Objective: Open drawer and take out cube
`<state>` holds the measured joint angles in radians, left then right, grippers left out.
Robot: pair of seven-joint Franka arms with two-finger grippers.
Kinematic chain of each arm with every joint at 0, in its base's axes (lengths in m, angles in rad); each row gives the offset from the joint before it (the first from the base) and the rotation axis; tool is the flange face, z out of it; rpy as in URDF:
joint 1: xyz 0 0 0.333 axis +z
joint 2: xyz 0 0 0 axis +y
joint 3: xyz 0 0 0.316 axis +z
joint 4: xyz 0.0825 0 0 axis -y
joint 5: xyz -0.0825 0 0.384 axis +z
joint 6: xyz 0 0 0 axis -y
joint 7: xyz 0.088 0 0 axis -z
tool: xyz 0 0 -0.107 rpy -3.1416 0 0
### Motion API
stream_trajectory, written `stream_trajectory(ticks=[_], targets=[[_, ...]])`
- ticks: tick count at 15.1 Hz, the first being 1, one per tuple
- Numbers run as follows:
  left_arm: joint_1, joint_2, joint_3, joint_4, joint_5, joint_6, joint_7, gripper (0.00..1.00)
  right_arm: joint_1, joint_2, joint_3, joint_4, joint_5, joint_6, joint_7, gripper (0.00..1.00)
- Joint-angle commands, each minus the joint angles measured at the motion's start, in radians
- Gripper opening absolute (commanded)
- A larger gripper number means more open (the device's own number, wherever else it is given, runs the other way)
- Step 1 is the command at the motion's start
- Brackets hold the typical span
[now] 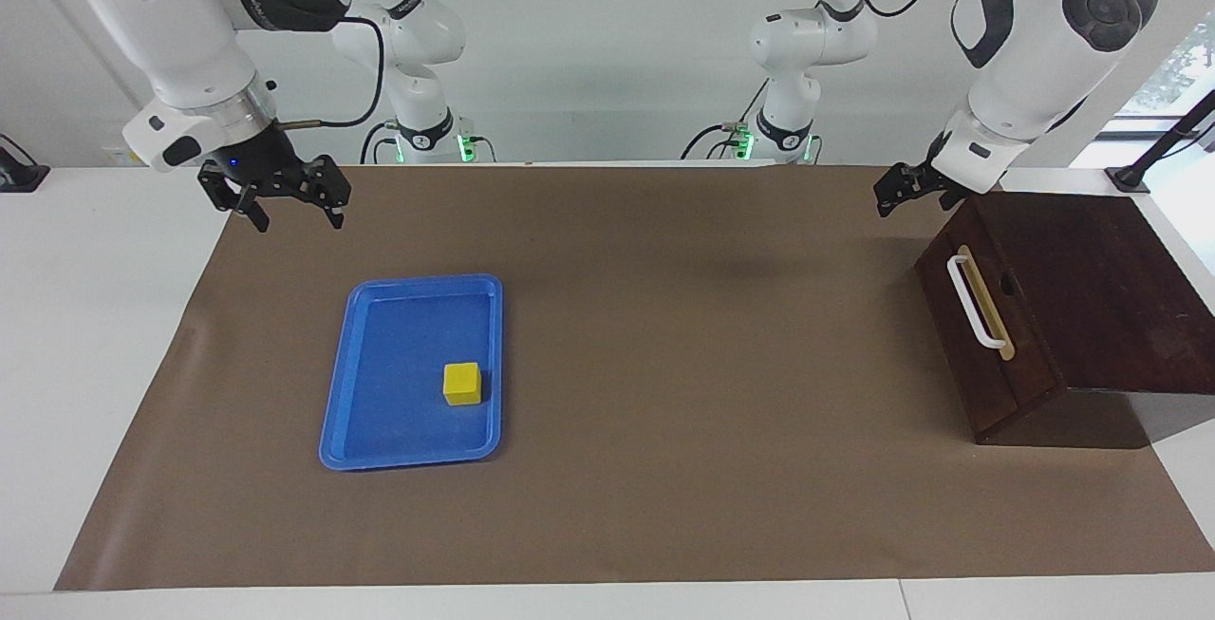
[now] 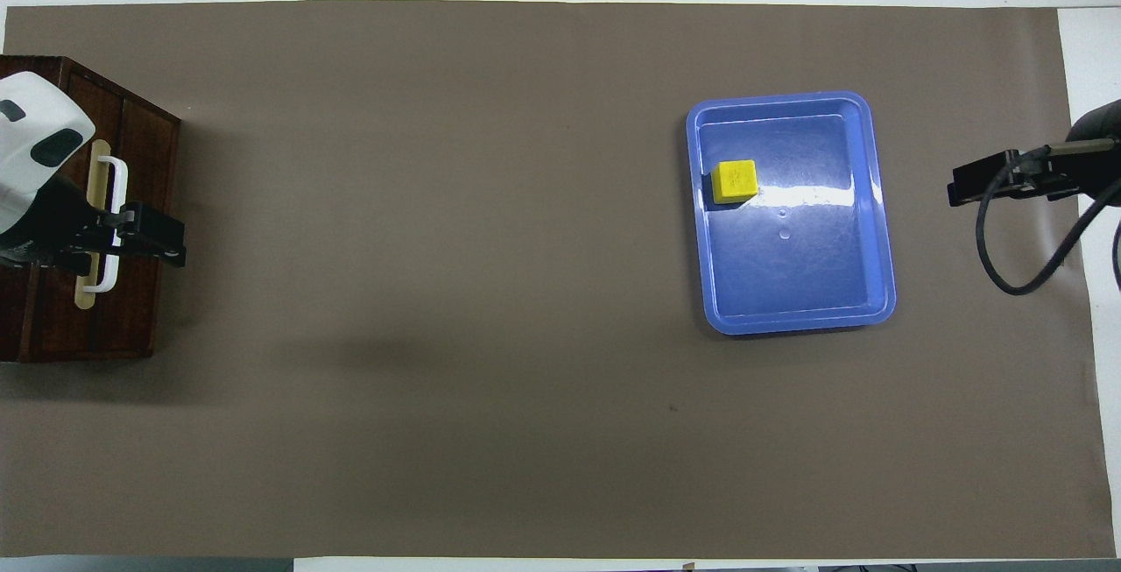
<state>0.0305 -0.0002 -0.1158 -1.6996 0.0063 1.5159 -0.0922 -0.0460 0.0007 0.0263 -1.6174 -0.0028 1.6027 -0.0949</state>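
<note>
Drawer (image 1: pixel 982 335) shut, at left arm's end. Cube (image 1: pixel 462 383) sat in blue tray (image 1: pixel 380 449), not in drawer. Left gripper (image 1: pixel 906 191) over box front, fingers: open. Right gripper (image 1: pixel 285 197) spread, moving. Risk: off-line approach slipping off handle (image 1: pixel 975 302).

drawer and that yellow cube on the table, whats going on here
Nothing is being held right now. The yellow cube sits in the blue tray toward the right arm's end of the table, and the drawer in the dark wooden box at the left arm's end is shut. The left hand hangs above the box's front, not on the white handle. The right hand is open, raised over the mat's edge.
</note>
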Motion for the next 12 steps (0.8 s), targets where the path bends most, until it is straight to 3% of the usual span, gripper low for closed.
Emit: stream_trajectory(ticks=[1,12], targets=[[-0.018,-0.009,0.021,0.041,-0.009,-0.031,0.022,1.0,-0.031,-0.022,0.012,-0.007,-0.023,-0.069,-0.06,1.0],[-0.003,-0.021,0.019,0.029,-0.008,-0.02,0.022,1.0,-0.046,0.004,0.023,-0.007,-0.057,-0.063,-0.013,1.0]])
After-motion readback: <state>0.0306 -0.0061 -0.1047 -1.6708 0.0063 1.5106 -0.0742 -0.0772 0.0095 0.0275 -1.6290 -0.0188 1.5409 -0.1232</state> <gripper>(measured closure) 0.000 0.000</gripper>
